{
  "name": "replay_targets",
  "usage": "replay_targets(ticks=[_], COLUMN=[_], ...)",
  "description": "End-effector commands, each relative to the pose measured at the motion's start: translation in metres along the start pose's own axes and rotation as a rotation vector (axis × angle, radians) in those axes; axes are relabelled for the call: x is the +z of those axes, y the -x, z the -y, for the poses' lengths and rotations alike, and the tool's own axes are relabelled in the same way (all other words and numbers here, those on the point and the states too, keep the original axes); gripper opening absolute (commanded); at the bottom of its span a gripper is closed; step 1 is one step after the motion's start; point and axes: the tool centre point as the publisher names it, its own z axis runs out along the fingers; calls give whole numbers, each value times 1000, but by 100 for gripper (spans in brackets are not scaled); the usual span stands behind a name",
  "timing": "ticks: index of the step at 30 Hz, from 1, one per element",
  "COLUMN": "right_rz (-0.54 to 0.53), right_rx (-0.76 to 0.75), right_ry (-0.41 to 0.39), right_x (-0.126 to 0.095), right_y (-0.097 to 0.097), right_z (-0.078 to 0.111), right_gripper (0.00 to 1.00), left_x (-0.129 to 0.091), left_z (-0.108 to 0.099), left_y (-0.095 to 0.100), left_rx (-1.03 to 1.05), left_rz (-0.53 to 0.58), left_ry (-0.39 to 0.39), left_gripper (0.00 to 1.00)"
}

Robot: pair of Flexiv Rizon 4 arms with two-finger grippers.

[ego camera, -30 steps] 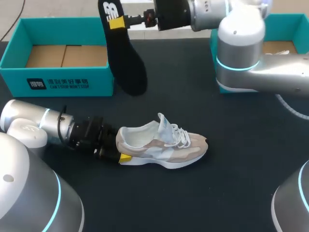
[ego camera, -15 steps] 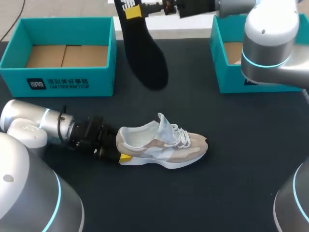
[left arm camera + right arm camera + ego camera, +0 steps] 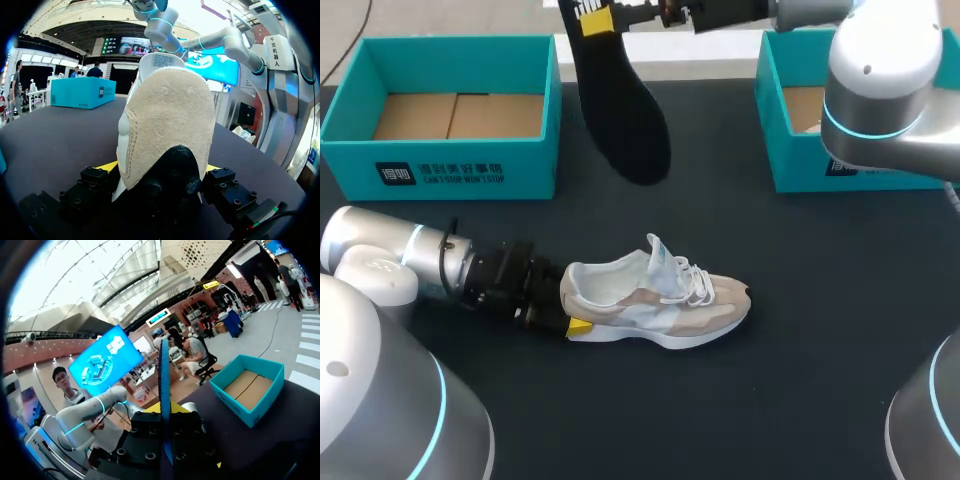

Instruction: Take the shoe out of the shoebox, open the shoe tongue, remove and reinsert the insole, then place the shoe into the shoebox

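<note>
The dark worktop (image 3: 820, 350) carries two open teal boxes at its far side, well apart from each other. One shoebox (image 3: 440, 175) stands well beyond the left fingers (image 3: 570, 302). The other shoebox (image 3: 790, 150) is well to the right of the right fingers (image 3: 595, 22) and far below them and is partly hidden by the right arm. The shoe (image 3: 655, 300) stands on its sole on the worktop, outside both boxes, with its toe pointing away from the left fingers. These fingers are closed on the heel from two sides, with a yellow tip low at each side of it. The black insole (image 3: 620, 120) is out of the shoe and hangs in the air from the right fingers. They are pinched almost together on its narrow end. Its wide end points down, between the two boxes and well apart from the shoe.
</note>
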Motion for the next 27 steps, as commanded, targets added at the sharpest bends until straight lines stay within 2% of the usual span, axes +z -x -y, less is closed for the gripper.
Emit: replay_targets(ticks=[1, 6, 13, 21, 27], right_rz=[19, 102, 157, 174, 177], right_rx=[10, 57, 97, 119, 146], right_ry=[2, 21, 75, 85, 140], right_x=[-5, -39, -80, -109, -132], right_y=[5, 24, 31, 14, -12], right_z=[-2, -12, -20, -10, -1], right_gripper=[0, 0, 0, 0, 0], left_x=[3, 3, 3, 3, 3], left_z=[-5, -5, -5, -5, -5], left_y=[2, 2, 2, 2, 2], left_rx=[-1, -1, -1, -1, -1], left_rz=[1, 1, 1, 1, 1], left_ry=[-1, -1, -1, -1, -1], left_gripper=[0, 0, 0, 0, 0])
